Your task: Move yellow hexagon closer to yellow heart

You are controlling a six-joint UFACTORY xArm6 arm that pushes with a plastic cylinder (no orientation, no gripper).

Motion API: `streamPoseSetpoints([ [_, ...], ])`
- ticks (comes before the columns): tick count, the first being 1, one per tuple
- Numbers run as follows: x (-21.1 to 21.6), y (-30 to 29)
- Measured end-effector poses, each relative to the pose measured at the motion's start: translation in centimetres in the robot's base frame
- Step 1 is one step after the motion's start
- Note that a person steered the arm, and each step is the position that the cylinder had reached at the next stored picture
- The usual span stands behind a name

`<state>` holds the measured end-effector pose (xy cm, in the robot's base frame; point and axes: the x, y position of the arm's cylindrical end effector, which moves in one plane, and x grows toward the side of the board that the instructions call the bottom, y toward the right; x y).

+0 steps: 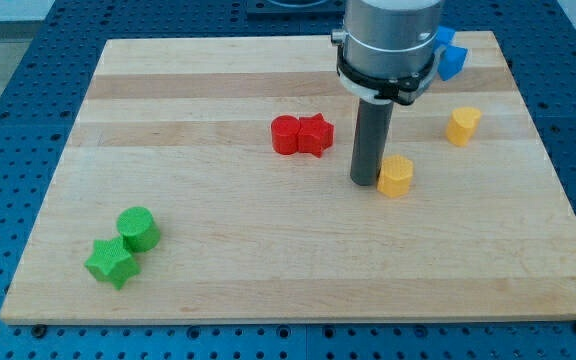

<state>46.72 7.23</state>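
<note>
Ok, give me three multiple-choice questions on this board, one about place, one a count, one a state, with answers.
1. Where is my tip relative to the yellow hexagon?
A. at its left
B. at its right
C. far below it

2. How many green blocks are there?
A. one
B. two
C. three

3. The two red blocks are:
A. far apart
B. stacked
C. touching

Answers:
1 A, the rod's end sits against the hexagon's left side.
2 B, a green cylinder and a green star lie at lower left.
3 C, the red cylinder and red star sit side by side in contact.
</note>
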Motion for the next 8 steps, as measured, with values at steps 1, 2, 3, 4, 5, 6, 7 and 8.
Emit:
streamPoseSetpoints([
  [1, 0.7, 0.0],
  [2, 1.7, 0.6],
  [3, 1.7, 2.0],
  [4, 1.7, 4.2],
  [5, 1.5, 6.5],
  [6, -0.2, 7.1],
  [7, -1.9, 7.1],
  [8, -2.6, 7.9],
])
